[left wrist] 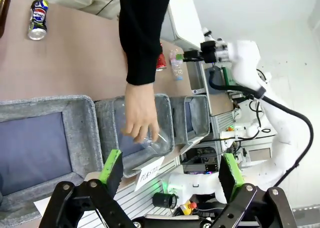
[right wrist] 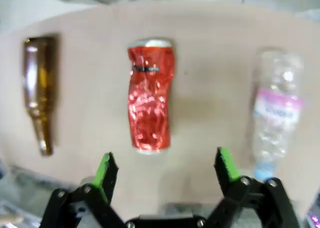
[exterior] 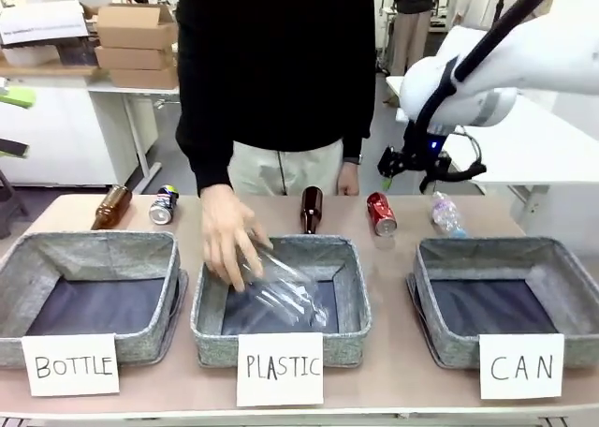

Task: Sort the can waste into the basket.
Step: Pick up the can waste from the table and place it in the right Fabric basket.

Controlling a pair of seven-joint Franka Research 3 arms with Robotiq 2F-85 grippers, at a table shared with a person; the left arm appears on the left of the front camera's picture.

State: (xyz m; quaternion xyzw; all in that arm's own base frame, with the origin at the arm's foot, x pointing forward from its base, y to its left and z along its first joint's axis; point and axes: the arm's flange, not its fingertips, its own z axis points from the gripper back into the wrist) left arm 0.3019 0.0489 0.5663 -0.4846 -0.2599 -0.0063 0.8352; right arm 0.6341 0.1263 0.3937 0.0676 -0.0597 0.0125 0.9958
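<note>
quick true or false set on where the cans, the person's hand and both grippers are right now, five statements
1. The red can lies in the CAN basket. False: it lies on the table, beyond the baskets.
2. The right gripper is open, pointed at the red can. True.
3. The person's hand is on a clear plastic bottle at the PLASTIC basket. True.
4. The blue can lies next to the CAN basket. False: it lies behind the BOTTLE basket.
5. The left gripper is shut on a bottle. False: it is open and holds nothing.
</note>
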